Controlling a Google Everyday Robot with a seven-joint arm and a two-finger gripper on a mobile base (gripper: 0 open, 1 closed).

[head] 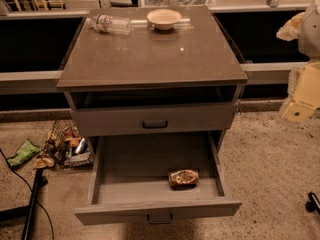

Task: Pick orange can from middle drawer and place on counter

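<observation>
Orange can (183, 177) lower-left of end effector (299, 110)

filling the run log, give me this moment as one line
gripper: far right, outside drawer | orange can: on side in open middle drawer | counter: water bottle and bowl at back

Warm, dim light falls from above. The table (150, 59) top has a soft sheen, a small bright glint near its centre and a pale reflection under the bowl (164, 18) at 12 o'clock. The recess beneath the top is almost black. At 6 o'clock the open drawer (157, 211) darkens toward its back; nearer the front, the can (183, 177) catches a dull highlight. At 3 o'clock the tool (302, 101) is washed out pale yellow — the brightest patch in view.
</observation>
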